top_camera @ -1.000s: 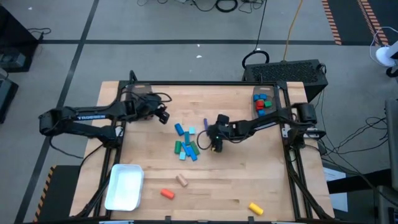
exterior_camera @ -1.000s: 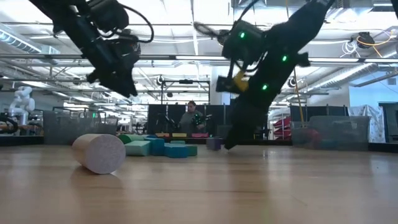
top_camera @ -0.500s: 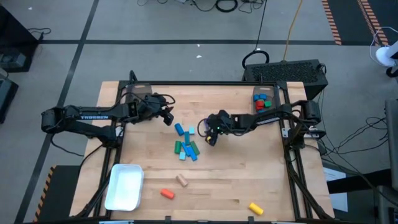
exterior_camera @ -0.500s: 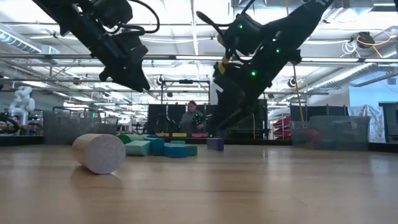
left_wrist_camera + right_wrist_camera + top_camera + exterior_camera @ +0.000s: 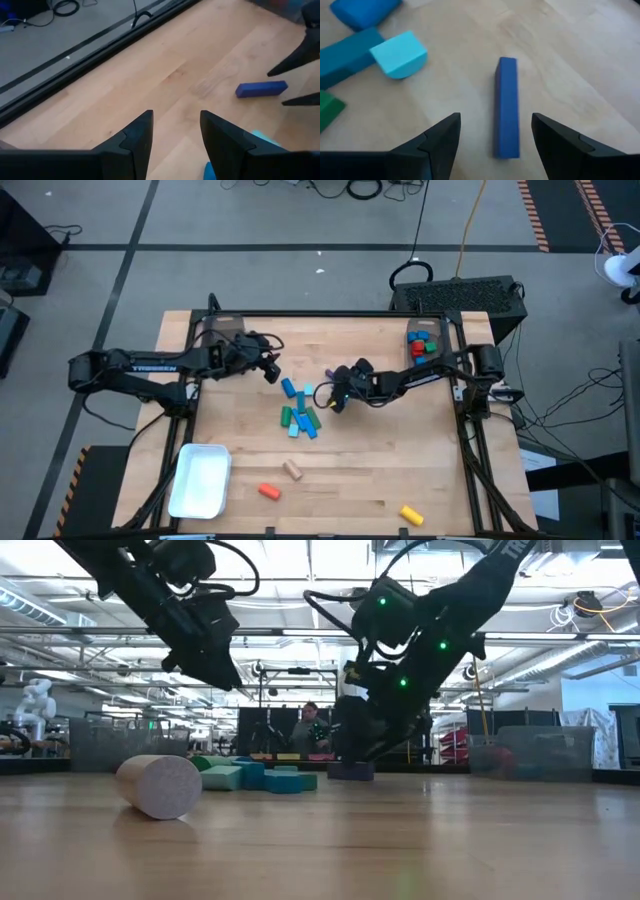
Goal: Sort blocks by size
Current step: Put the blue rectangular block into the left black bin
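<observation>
A dark blue bar (image 5: 507,107) lies flat on the table; it also shows in the high view (image 5: 330,378) and the low view (image 5: 350,770). My right gripper (image 5: 495,147) is open just above the table, one finger on each side of the bar's near end, apart from it. A cluster of blue, light blue and green blocks (image 5: 300,412) lies to the left of the bar. My left gripper (image 5: 268,368) is open and empty, raised above the table on the far left side of the cluster.
A clear bin with red, blue and green blocks (image 5: 422,343) stands at the far right. A white tray (image 5: 200,480) sits at the near left. An orange block (image 5: 268,491), a tan cylinder (image 5: 292,470) and a yellow block (image 5: 411,514) lie near the front edge.
My right gripper has moved a little toward the table's far side, near the blue bar, and now stands low with its open fingers around the bar's end. My left gripper has shifted a little toward the table's right.
</observation>
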